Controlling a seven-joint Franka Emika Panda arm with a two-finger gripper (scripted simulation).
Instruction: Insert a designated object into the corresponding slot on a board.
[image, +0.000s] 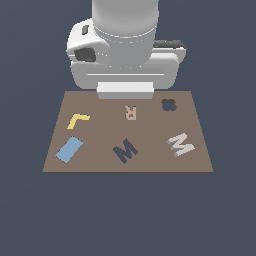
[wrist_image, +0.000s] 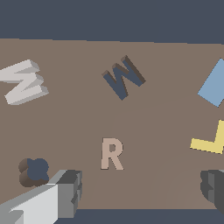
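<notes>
Nothing is grasped yet: the gripper (wrist_image: 140, 192) hangs released above the board (image: 197, 150); next, reach the grey M block (image: 180, 144), at three o'clock from the slot (image: 125, 150).

Exterior view faces me head-on from high up, whole board (image: 127, 134) framed, my wrist view sits close above it looking down, both share the lettered brown surface.
</notes>
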